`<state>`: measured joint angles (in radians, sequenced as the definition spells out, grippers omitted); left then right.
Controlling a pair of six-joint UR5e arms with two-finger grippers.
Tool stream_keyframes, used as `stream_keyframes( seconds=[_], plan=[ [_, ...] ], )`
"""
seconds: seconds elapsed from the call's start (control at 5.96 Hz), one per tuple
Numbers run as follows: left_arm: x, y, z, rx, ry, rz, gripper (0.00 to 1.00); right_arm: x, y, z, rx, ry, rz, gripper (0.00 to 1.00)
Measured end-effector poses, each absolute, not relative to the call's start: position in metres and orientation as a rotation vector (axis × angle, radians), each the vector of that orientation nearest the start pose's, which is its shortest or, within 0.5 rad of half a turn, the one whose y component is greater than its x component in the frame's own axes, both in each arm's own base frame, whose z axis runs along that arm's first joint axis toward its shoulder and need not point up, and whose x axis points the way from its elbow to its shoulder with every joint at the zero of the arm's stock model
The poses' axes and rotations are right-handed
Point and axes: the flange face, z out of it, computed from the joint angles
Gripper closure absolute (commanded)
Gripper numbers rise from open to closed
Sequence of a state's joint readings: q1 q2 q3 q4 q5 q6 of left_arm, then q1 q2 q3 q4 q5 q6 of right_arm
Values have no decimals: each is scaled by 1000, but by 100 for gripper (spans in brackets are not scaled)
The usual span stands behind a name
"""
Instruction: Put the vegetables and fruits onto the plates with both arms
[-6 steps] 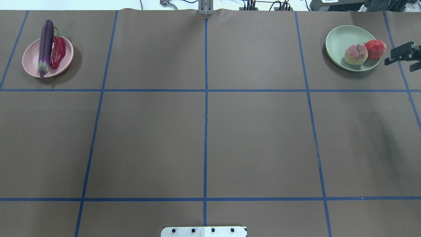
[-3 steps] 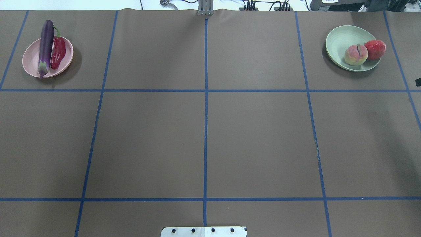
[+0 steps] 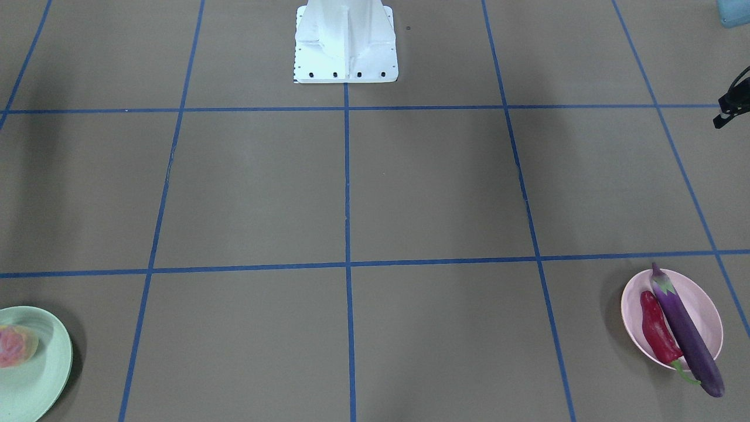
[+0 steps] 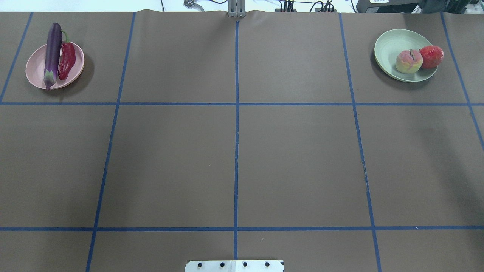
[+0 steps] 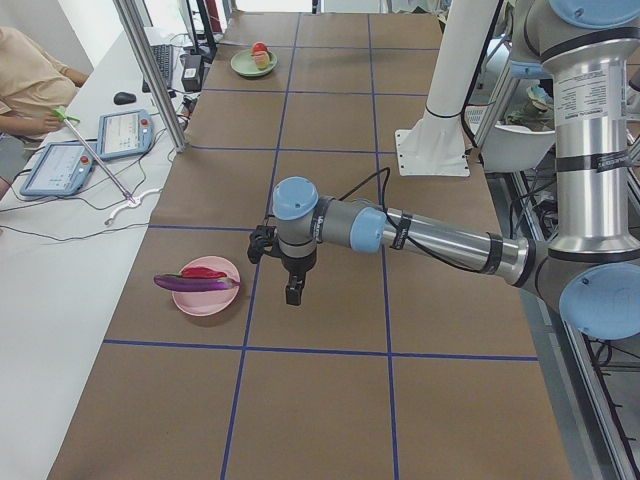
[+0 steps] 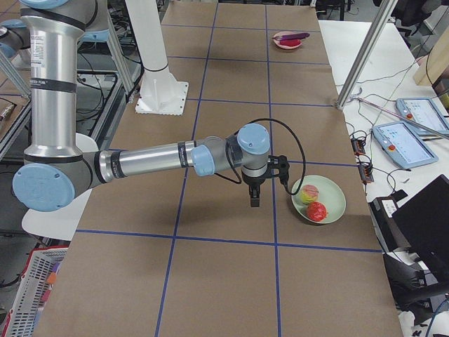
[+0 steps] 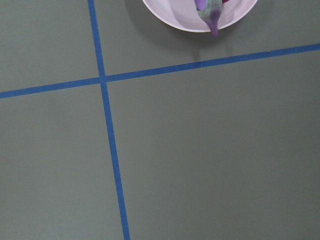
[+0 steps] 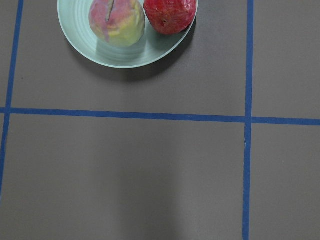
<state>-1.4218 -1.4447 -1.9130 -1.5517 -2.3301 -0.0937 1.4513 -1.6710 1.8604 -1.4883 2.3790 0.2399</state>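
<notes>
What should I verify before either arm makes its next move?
1. Eggplant and chili pepper on the pink plate: ok, though the eggplant overhangs the rim at both ends.
2. Peach and pomegranate on the green plate: ok; the pomegranate sits at the rim.
3. Left tool apart from the pink plate: ok.
4. Right tool apart from the green plate: ok.
5. Tools open or shut: cannot tell.
</notes>
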Motion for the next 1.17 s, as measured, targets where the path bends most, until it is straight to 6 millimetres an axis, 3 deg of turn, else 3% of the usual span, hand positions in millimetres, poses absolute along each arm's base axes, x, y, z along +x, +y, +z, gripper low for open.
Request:
stream_keyframes(
  seconds=[0.5, 1.17],
  plan=[
    [-7, -455, 545, 75, 806, 100, 0, -16, -458, 552, 91, -814, -47, 0],
    [-9, -451, 546, 75, 815, 97, 0, -27, -456, 554, 91, -807, -135, 0]
  ],
)
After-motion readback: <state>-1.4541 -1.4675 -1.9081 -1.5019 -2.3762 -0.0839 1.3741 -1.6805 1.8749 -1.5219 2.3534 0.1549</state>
